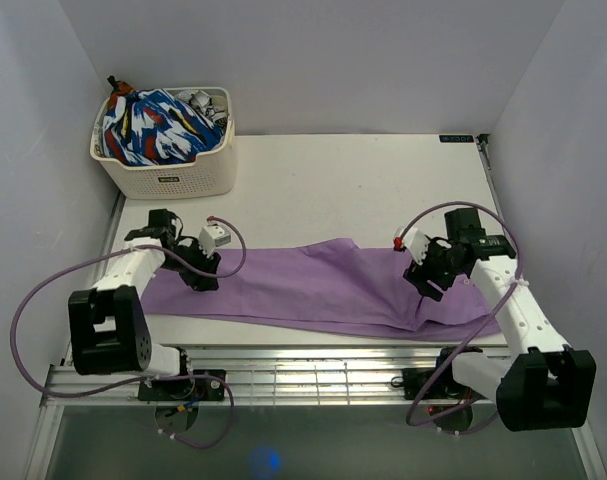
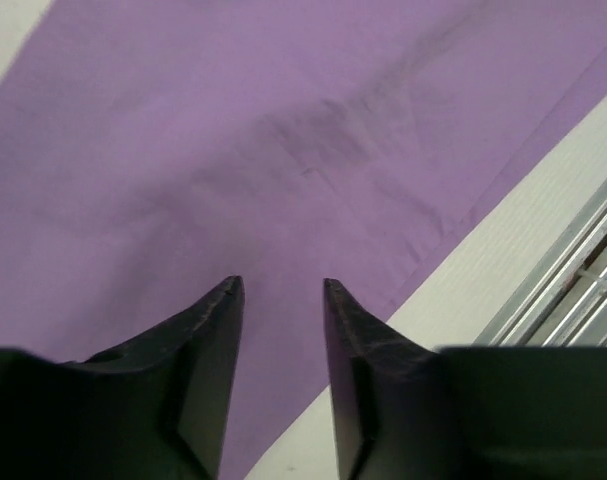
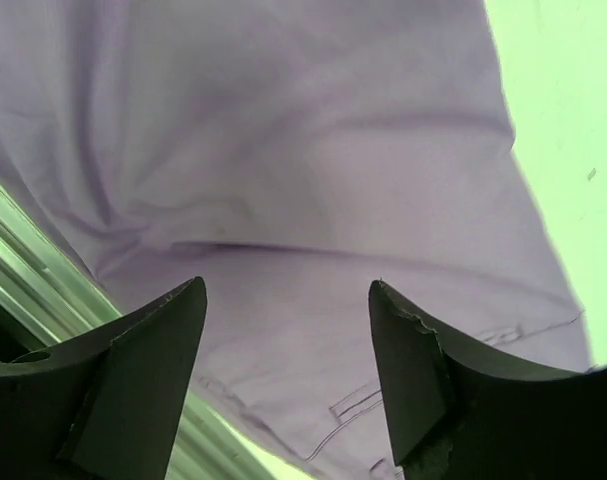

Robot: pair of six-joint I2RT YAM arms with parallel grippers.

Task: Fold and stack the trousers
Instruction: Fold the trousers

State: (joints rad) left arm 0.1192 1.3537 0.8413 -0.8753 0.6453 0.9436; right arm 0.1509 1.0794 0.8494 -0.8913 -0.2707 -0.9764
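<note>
The left gripper point(image 2: 280, 290) stands part open, a narrow gap between its dark fingers and nothing caught in it. The right gripper point(image 3: 288, 285) is spread much wider and is likewise empty. Both point down at the trousers point(image 1: 313, 285), which fill each wrist view directly beneath the tips; whether the tips touch the cloth I cannot tell. Seen from above, the lilac garment lies flat on the near half of the table point(image 1: 363, 180), its long axis running from 9 o'clock to 3 o'clock. The left arm is over the 9 o'clock end and the right arm over the 3 o'clock end, so each arm is nearest its own end and neither has to reach across. A stitched seam shows by the right fingers, but I cannot tell which end is the waist. For a fold, I judge that what matters is this side-to-side lie: one end would be carried along that axis onto the other. At 6 o'clock the cloth's near edge runs just beside the metal slats point(image 1: 313, 370), where a low grasp could snag. At 11 o'clock, well apart, a white basket point(image 1: 163, 182) holds a patterned garment point(image 1: 158, 125), clear of the fold path.
</note>
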